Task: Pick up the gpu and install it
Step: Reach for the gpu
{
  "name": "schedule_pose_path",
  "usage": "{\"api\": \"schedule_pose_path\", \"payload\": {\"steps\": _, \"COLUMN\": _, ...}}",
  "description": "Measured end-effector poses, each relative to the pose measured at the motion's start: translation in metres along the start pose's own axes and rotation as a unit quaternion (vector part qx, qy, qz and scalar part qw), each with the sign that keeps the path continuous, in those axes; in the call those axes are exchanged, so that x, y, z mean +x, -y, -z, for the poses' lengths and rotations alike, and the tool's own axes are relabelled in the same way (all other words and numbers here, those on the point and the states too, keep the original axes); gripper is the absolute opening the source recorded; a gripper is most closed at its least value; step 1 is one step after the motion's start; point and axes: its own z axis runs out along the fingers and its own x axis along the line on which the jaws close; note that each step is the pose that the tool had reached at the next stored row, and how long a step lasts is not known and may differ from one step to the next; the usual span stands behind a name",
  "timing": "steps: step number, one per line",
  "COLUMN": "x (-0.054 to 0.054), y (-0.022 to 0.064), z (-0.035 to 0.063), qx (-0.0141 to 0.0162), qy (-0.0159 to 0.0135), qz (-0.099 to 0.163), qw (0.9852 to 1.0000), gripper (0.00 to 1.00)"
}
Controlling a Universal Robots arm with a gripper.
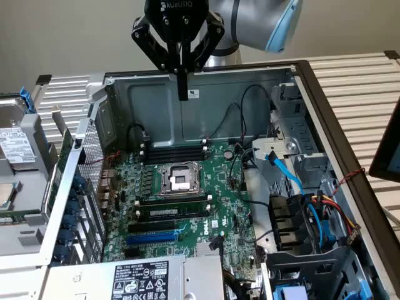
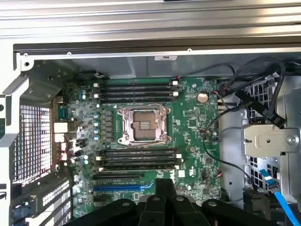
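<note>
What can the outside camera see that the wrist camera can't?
The exterior view adds the robot arm, the labelled power supply, a hard drive outside the case, and red, yellow and orange wires. The wrist view adds nothing new I can be sure of, just a straight-down look. Both show the gripper, shut and empty, the green motherboard, its CPU socket and the blue cable.

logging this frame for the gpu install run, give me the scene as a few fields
end effector: shut, holding nothing, hovers over the case
case: open, side panel off
motherboard: mounted in the case
cpu socket: no chip in it
blue slot: no card in it
</note>
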Motion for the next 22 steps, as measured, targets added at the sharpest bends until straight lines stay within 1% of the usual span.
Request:
{"api": "schedule_pose_path", "payload": {"steps": 14, "x": 0.001, "y": 0.0001, "z": 0.0001, "qx": 0.0, "qy": 0.0, "qz": 0.0, "qw": 1.0, "gripper": 0.11}}
{"api": "schedule_pose_path", "payload": {"steps": 16, "x": 0.007, "y": 0.0004, "z": 0.0003, "qx": 0.0001, "qy": 0.0002, "qz": 0.0, "qw": 1.0, "gripper": 0.11}}
{"api": "schedule_pose_path", "payload": {"steps": 22, "x": 0.03, "y": 0.0012, "z": 0.0007, "qx": 0.0, "qy": 0.0004, "qz": 0.0, "qw": 1.0, "gripper": 0.11}}
